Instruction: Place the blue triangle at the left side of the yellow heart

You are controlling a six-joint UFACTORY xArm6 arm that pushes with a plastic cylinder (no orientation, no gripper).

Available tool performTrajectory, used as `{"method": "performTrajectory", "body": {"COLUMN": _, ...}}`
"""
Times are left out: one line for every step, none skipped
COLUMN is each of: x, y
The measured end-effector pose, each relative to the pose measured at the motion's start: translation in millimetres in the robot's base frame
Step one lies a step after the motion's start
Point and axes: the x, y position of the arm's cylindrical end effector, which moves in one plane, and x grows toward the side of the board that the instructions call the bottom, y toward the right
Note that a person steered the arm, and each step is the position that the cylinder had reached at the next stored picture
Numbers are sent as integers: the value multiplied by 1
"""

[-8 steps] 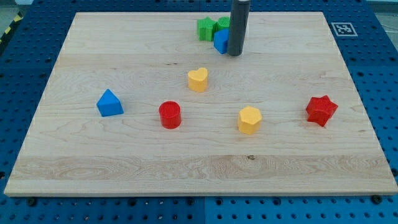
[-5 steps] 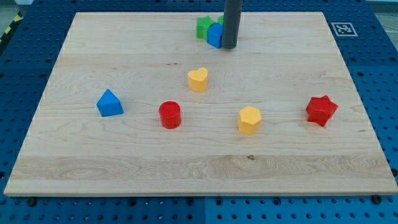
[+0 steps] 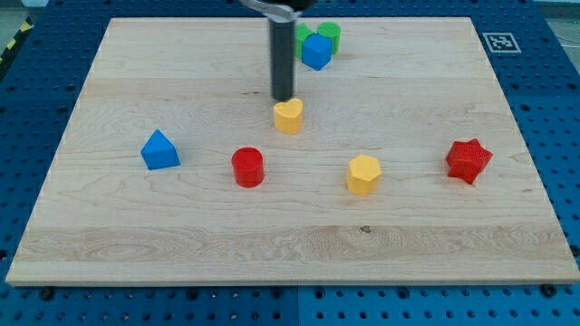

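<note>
The blue triangle (image 3: 159, 150) lies at the view's left on the wooden board (image 3: 136, 226). The yellow heart (image 3: 288, 116) lies near the board's middle, well to the right of the triangle. My tip (image 3: 284, 98) stands just above the heart toward the view's top, close to it; I cannot tell whether it touches. The tip is far from the blue triangle.
A red cylinder (image 3: 246, 167) lies between triangle and heart, lower down. A yellow hexagon (image 3: 363, 174) and a red star (image 3: 468, 160) lie to the right. A blue cube (image 3: 316, 51) and green blocks (image 3: 328, 34) sit at the top edge.
My tip has moved from beside the blue cube at the top down and left to just above the yellow heart. The blue cube shifted slightly. Other blocks have not moved.
</note>
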Motion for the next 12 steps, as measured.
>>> {"method": "performTrajectory", "body": {"x": -2, "y": -77}}
{"method": "performTrajectory", "body": {"x": 37, "y": -154}}
{"method": "performTrajectory", "body": {"x": 88, "y": -169}}
{"method": "performTrajectory", "body": {"x": 121, "y": -142}}
{"method": "performTrajectory", "body": {"x": 121, "y": -84}}
{"method": "performTrajectory", "body": {"x": 119, "y": -75}}
{"method": "performTrajectory", "body": {"x": 168, "y": -90}}
{"method": "performTrajectory", "body": {"x": 172, "y": -75}}
{"method": "performTrajectory", "body": {"x": 130, "y": -62}}
{"method": "performTrajectory", "body": {"x": 99, "y": -59}}
{"method": "performTrajectory", "body": {"x": 99, "y": -62}}
{"method": "performTrajectory", "body": {"x": 85, "y": -62}}
